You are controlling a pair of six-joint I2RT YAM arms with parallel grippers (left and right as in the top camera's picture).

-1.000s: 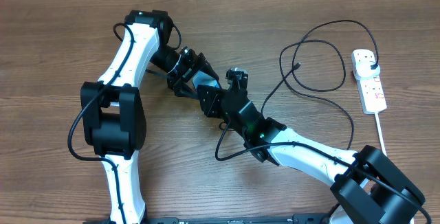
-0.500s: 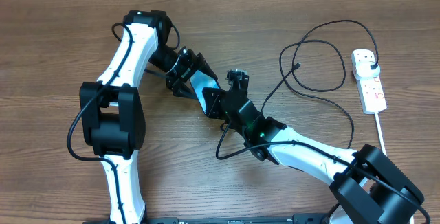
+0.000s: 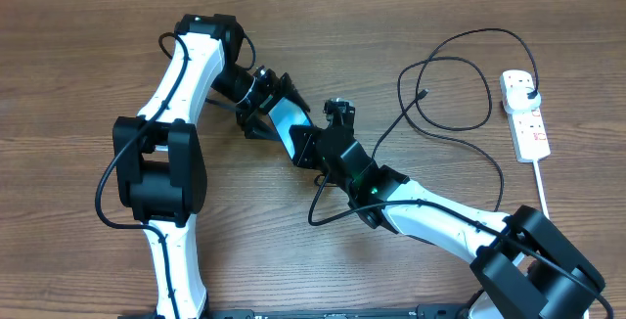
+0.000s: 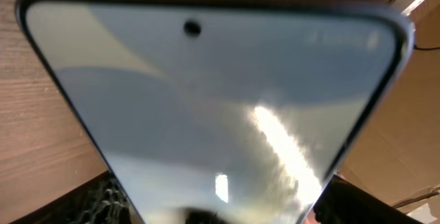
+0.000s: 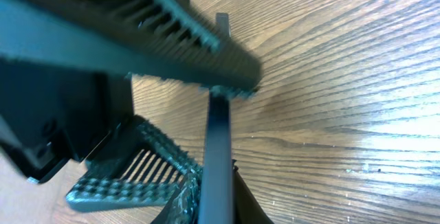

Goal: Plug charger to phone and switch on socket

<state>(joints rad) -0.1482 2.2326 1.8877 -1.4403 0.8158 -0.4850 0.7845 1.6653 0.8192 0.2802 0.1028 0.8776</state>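
mid-frame, the left gripper point(image 3: 267, 106) is letting go of the phone point(image 3: 285, 123). the right gripper point(image 3: 307, 148) is clamped on its end. the charger point(image 3: 423, 94) tip lies loose at upper right, so plugging and the socket point(image 3: 530, 128) switch likely remain.

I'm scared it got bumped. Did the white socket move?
No. The socket lies in the same spot as in the earlier pictures, just as near the table's far edge in the overhead view.
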